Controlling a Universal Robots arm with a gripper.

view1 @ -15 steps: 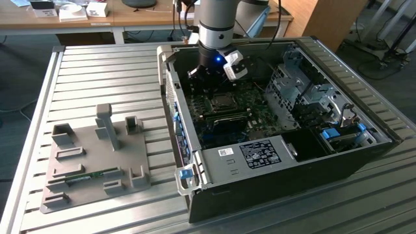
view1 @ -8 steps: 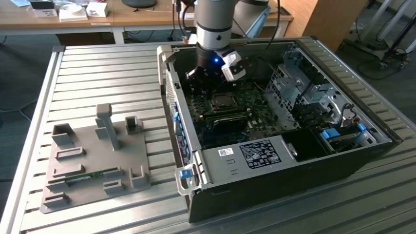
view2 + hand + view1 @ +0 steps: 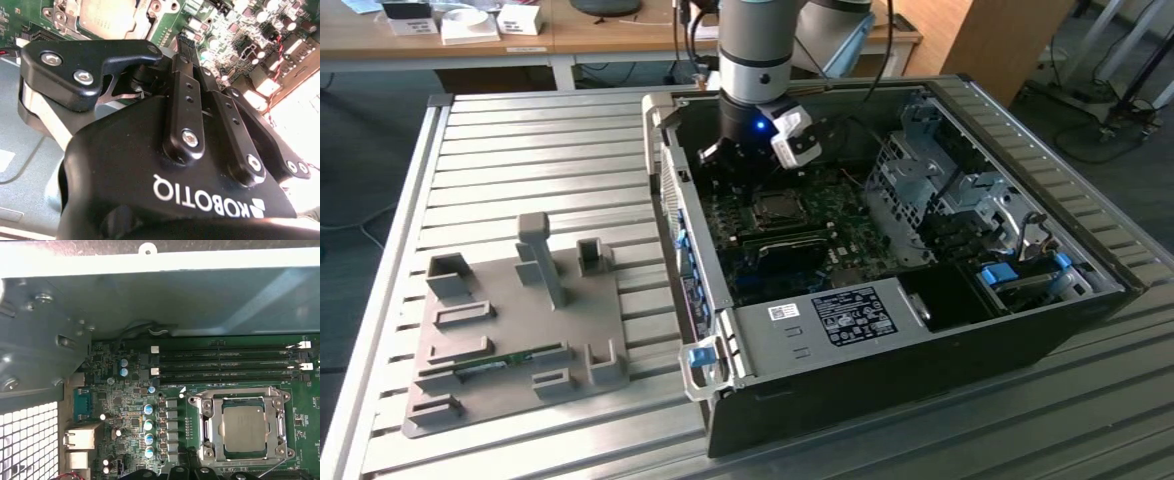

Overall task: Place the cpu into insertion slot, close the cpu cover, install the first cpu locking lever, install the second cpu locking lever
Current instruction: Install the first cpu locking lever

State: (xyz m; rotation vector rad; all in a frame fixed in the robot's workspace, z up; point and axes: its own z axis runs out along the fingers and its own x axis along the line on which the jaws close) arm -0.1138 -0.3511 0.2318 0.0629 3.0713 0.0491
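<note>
The cpu (image 3: 243,428) lies flat in the insertion slot (image 3: 206,454) on the green motherboard, its silvery top showing through the window of the cpu cover (image 3: 243,394), which lies down around it. A thin metal lever rod (image 3: 272,469) runs beside the socket's edge nearest my gripper. My gripper (image 3: 195,471) hovers just off that edge, shut with nothing in it. In the second wrist view the gripper (image 3: 182,40) points at the board beside the cpu (image 3: 107,15). In the exterior view the gripper (image 3: 744,165) hangs inside the black case, just behind the insertion slot (image 3: 781,207).
Long black memory slots (image 3: 225,362) run beside the socket, and a row of capacitors (image 3: 148,430) stands on its other side. The case wall (image 3: 165,295) rises close by. A grey fixture plate (image 3: 520,340) sits on the slatted table at the exterior view's left; drive cages (image 3: 947,190) fill the case's right.
</note>
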